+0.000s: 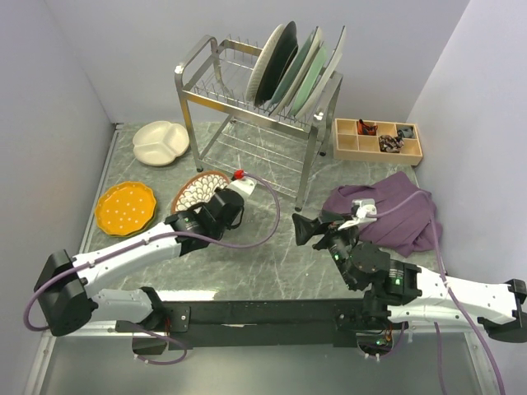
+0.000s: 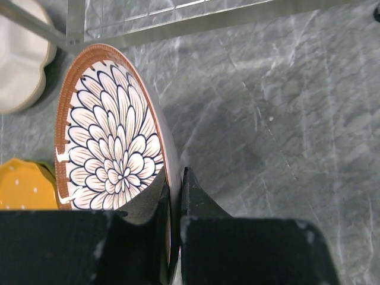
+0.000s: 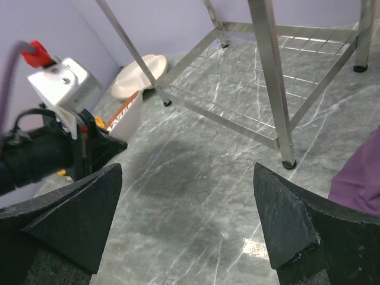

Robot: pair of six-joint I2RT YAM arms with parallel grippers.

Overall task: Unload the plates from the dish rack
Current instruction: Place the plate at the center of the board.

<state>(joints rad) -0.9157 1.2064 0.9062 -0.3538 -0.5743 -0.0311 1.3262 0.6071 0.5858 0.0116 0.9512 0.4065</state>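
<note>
**Brown plate going down on the table, five left in the rack**

Top view: I had the left gripper (image 1: 217, 203) clamped on the rim of the brown petal plate (image 1: 194, 191), tilted on edge at about 9 o'clock of centre; whether its low edge touched the table (image 1: 263, 263) I could not tell; the orange dotted plate (image 1: 125, 207) lay just beside it further toward 9, the cream divided plate (image 1: 160, 141) at 10; the dish rack (image 1: 247, 99) stood at 12 with the racked plates (image 1: 300, 70), five by my count, upright in its prongs; the right gripper (image 1: 309, 229) hung empty at 4 o'clock, near the purple cloth (image 1: 387, 210).

Left wrist view: both fingers pinched the plate's rim at 6 o'clock, the petal face turned toward 9.

Right wrist view: the jaws stood wide apart with nothing between them; a rack leg rose at 1 o'clock.

I judged this the set-down step for the third plate; the next move called for lowering it flat, clear of the orange plate's edge, before letting go, then a reach up to the rack.
</note>
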